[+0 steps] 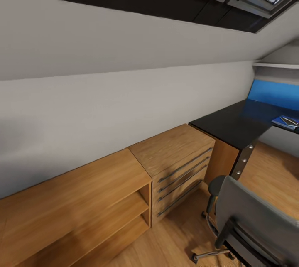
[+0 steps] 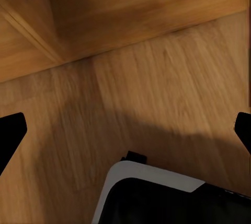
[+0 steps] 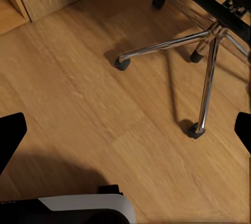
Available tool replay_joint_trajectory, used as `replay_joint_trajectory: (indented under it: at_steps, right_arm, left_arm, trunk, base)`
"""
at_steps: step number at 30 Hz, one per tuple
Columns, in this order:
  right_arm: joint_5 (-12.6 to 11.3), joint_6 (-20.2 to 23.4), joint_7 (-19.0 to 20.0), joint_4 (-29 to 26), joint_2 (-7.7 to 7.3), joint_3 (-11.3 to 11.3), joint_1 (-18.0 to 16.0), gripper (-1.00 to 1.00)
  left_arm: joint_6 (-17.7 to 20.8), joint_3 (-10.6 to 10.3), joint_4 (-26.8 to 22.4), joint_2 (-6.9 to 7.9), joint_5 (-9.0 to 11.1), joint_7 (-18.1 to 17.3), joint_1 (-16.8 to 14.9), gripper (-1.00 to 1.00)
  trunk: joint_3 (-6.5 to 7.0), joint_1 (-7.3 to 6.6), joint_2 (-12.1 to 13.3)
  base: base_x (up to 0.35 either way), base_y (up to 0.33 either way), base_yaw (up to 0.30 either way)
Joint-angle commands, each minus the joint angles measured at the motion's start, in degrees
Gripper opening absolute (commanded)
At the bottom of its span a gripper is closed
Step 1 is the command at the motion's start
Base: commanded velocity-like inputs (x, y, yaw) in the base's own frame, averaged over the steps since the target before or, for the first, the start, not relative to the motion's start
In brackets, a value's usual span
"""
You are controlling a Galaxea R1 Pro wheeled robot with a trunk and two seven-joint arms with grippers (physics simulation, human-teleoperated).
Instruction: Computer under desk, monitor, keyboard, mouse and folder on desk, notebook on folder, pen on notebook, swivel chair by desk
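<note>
Swivel chair point(image 1: 253, 221) cropped; desk point(image 1: 232, 128) partly seen.

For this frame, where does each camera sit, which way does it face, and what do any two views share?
Head view: on the robot's head, looking down at the wall, the wooden chest, the desk and the chair.
Left wrist view: on the left arm, facing the wood floor; black fingertips at the edges.
Right wrist view: on the right arm, facing the floor and the chair's chrome base.
Head and right wrist views share the chair.

Swivel chair point(image 1: 253, 221) cut off at the lower right corner, folder point(image 1: 285, 122) and the desk point(image 1: 232, 123) cropped by the right edge, items atop the folder too small to identify
</note>
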Motion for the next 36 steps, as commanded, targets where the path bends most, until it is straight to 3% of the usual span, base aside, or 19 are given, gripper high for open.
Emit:
replay_joint_trajectory:
  at_steps: [1,24,36]
  right_arm:
    - [-0.19,-0.15,-0.30,0.12,0.04,0.48,-0.06,1.00]
    - [-0.13,-0.15,-0.29,0.12,0.03,0.46,-0.07,1.00]
    - [-0.10,-0.15,-0.29,0.12,0.04,0.48,-0.08,1.00]
  left_arm:
    - [-0.11,-0.49,-0.02,-0.01,-0.11,0.61,-0.02,1.00]
    - [-0.11,-0.49,0.00,-0.01,-0.09,0.58,-0.02,1.00]
    - [-0.11,-0.43,0.01,0.05,-0.09,0.66,-0.02,1.00]
  trunk:
    - [-0.10,0.01,-0.05]
    - [-1.08,0.01,-0.05]
    - [-1.46,0.01,-0.05]
  base:
    - [0.002,0.000,-0.232]
    - [0.000,0.001,-0.231]
    - [0.000,0.226,-0.232]
